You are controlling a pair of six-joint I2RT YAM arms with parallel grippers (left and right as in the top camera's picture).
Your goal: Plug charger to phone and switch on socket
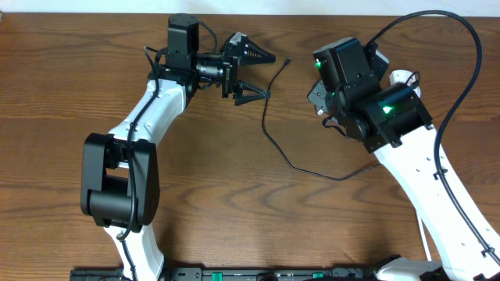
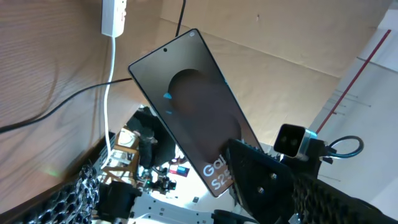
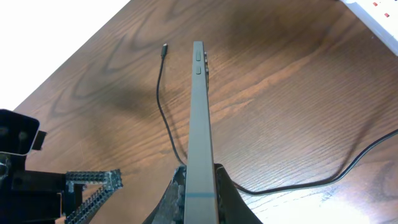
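Wood-grain desk [image 1: 78,62] carries the thin black charger cable [image 3: 158,87], unplugged. Right pincer [image 3: 199,190] pinches the dark rectangular phone [image 3: 200,112]; left pincer [image 1: 267,76], spread, should next grasp the connector tip [image 3: 164,48].

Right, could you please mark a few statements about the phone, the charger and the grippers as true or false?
1. The right gripper is shut on the phone. True.
2. The charger is plugged into the phone. False: its tip lies free on the table, apart from the phone.
3. The left gripper is open and empty. True.
4. The phone lies flat on the table. False: the right gripper holds it up off the table.
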